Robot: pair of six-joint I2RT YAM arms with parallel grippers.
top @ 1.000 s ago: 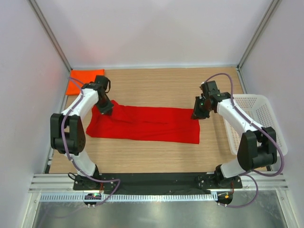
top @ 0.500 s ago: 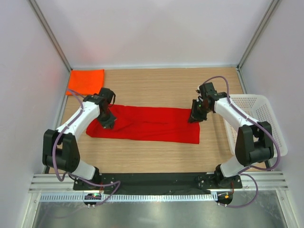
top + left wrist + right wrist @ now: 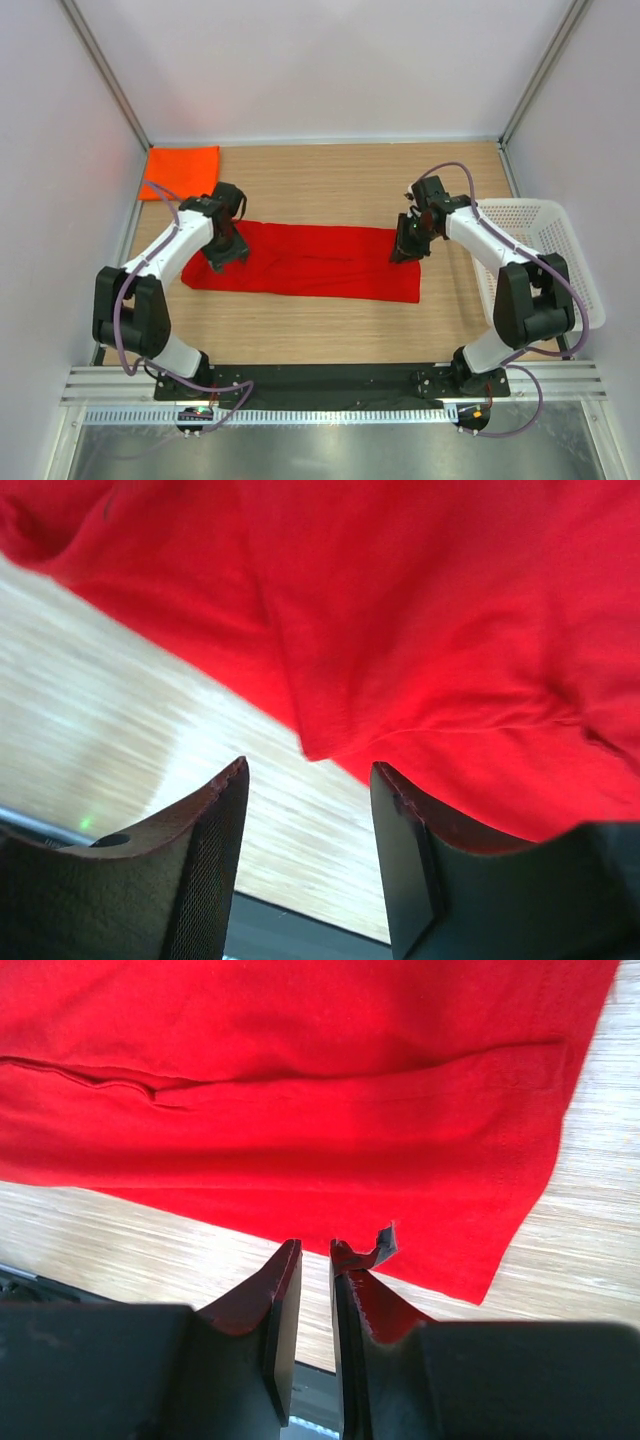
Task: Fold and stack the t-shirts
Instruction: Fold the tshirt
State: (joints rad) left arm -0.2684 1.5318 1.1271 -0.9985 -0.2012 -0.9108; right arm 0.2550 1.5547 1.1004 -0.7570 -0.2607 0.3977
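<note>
The red shirt [image 3: 305, 262] lies flat mid-frame on the surface [image 3: 330, 185], unchanged; the orange shirt [image 3: 180, 170] sits upper left. Both grippers have shifted toward the front over its ends. Wrist views alone show the left gripper [image 3: 308, 825] jaws apart, empty, and the right gripper [image 3: 315, 1300] jaws nearly closed, holding nothing.

No text, label or number can be read anywhere.

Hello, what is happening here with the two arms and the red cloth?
Two robot arms are working on a red t-shirt spread in a long strip on the table. The left gripper hovers open over its left end, the right gripper over its right end, nearly closed and empty. An orange t-shirt lies folded in the far left corner.
</note>
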